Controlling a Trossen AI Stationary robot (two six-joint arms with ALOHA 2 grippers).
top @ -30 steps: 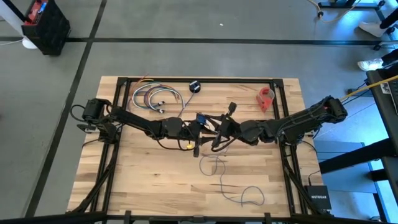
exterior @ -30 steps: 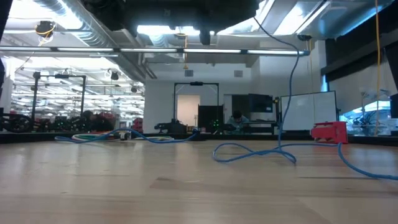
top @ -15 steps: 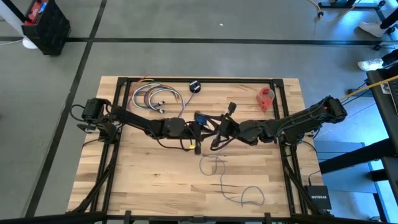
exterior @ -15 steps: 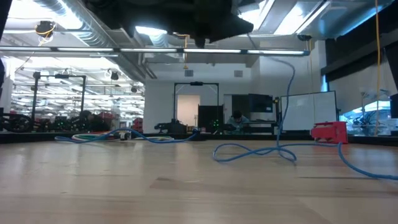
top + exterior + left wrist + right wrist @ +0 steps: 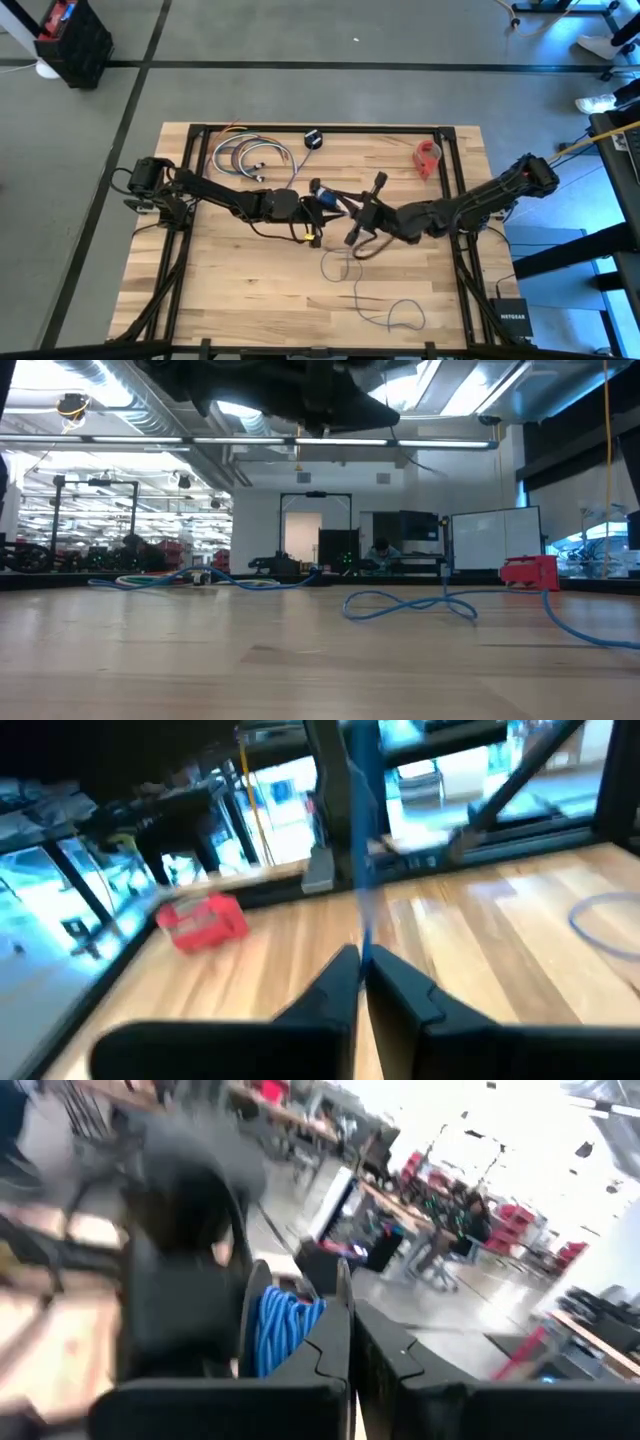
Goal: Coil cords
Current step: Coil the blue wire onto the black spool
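the left pincer [image 5: 360,982], pressed together on the cord [image 5: 361,840], holds it taut above the worktop [image 5: 230,290] so the right pincer [image 5: 350,1342], pinching a wound blue bundle [image 5: 283,1330], can seemingly add loops.

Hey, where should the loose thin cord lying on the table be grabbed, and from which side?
Probably on the short straight run of the thin cord between its two loops, coming straight down from above. It lies flat on the table there, with bare wood on both sides for the fingers to straddle.

bright overhead lights | low view: glare up top | wrist views: heavy motion blur
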